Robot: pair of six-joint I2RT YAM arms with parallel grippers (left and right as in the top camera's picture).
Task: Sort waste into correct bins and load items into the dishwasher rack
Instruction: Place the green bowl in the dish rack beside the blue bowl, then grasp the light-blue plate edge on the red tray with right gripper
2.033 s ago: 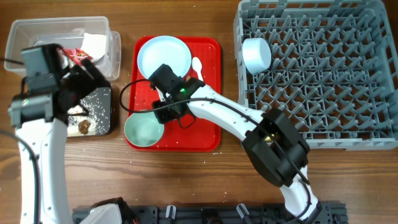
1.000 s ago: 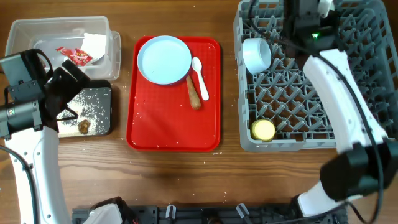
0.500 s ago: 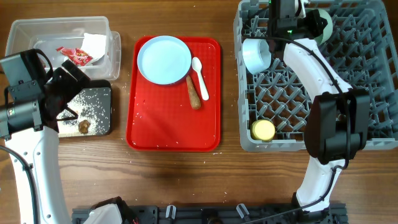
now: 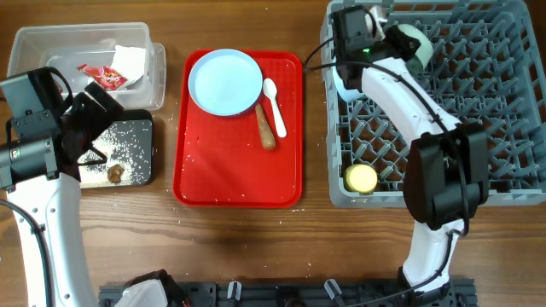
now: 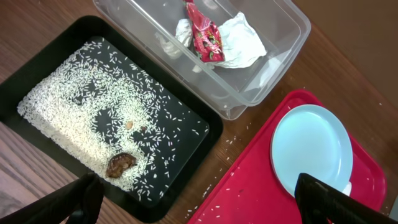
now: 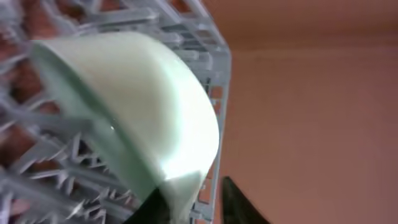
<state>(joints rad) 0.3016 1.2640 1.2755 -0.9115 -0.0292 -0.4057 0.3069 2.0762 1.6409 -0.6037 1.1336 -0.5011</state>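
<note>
My right gripper (image 4: 391,34) is at the far edge of the grey dishwasher rack (image 4: 478,111), shut on the rim of the mint green bowl (image 4: 417,39). In the right wrist view the tilted bowl (image 6: 130,106) is left of centre and its rim runs between my fingertips (image 6: 189,199). The pale blue bowl (image 4: 349,78) and the yellow cup (image 4: 360,177) sit in the rack. My left gripper (image 4: 95,128) hangs open and empty above the black tray (image 4: 145,170), and its wrist view (image 5: 199,208) shows the same. The pale blue plate (image 4: 225,81), white spoon (image 4: 274,95) and brown root (image 4: 265,128) lie on the red tray (image 4: 239,183).
The clear tub (image 4: 26,43) holds the red wrapper (image 4: 102,76) and the white napkin (image 4: 130,58). The black tray holds rice (image 5: 81,106) and a dark lump (image 5: 120,164). A few rice grains lie on the red tray and the wood.
The right arm took the mint green bowl from the red tray to the rack's far edge, then swung its wrist left. The yellow cup now sits in the rack. The left arm is still.
</note>
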